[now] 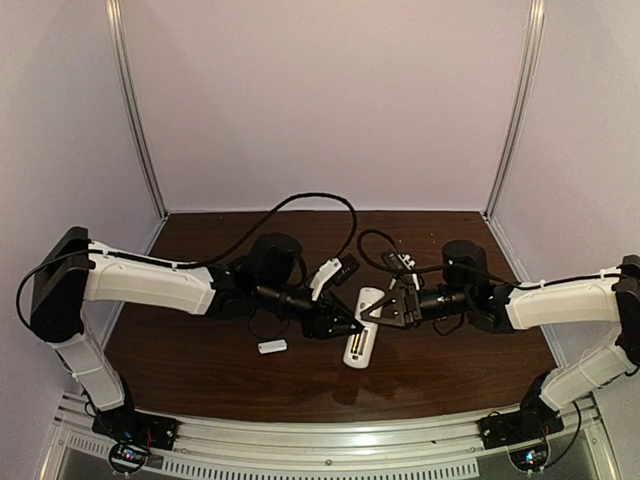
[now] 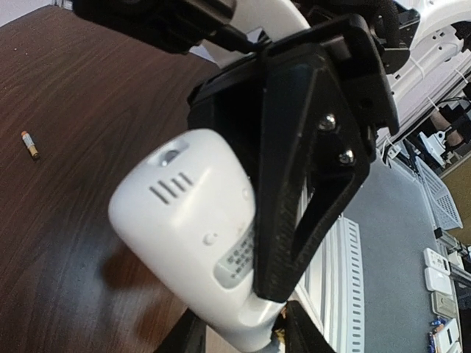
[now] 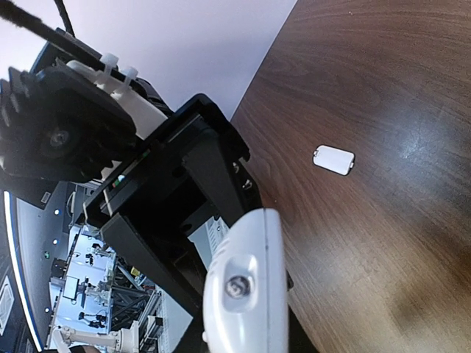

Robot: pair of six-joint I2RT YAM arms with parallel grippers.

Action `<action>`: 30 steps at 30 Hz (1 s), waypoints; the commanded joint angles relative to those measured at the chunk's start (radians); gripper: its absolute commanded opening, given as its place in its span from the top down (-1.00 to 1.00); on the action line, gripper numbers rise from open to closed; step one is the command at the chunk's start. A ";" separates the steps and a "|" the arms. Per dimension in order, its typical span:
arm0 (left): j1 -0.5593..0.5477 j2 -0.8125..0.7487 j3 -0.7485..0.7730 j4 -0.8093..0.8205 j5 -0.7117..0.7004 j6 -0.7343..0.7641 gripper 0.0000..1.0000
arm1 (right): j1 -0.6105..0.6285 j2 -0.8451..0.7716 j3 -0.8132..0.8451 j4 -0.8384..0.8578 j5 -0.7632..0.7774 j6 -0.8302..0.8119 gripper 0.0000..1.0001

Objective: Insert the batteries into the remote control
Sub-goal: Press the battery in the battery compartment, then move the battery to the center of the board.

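The white remote control (image 1: pixel 360 340) is held off the table, back side up, between both arms. My right gripper (image 1: pixel 385 308) is shut on its upper half; one black finger (image 2: pixel 302 184) crosses its back (image 2: pixel 184 220) in the left wrist view. The right wrist view shows the remote end-on (image 3: pixel 246 287). My left gripper (image 1: pixel 350 325) meets the remote's middle, where a tan sliver of a battery (image 2: pixel 278 334) shows between its fingers. A second battery (image 2: pixel 29 144) lies loose on the table. The small white cover (image 1: pixel 272 346) lies flat left of the remote.
The dark wooden table (image 1: pixel 200 370) has white walls on three sides and a metal rail along the near edge. Black cables (image 1: pixel 320 200) loop over the far middle. The cover also shows in the right wrist view (image 3: pixel 333 159).
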 commanded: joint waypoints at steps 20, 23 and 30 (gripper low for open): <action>0.038 0.228 0.470 -0.397 -0.398 0.144 -0.95 | -0.472 -0.195 0.013 -0.357 0.089 -0.173 1.00; 0.038 0.326 0.584 -0.426 -0.410 0.152 -0.95 | -0.553 -0.220 -0.002 -0.398 0.103 -0.181 1.00; 0.039 0.574 0.886 -0.564 -0.519 0.124 -0.51 | -0.665 -0.301 -0.019 -0.490 0.189 -0.217 1.00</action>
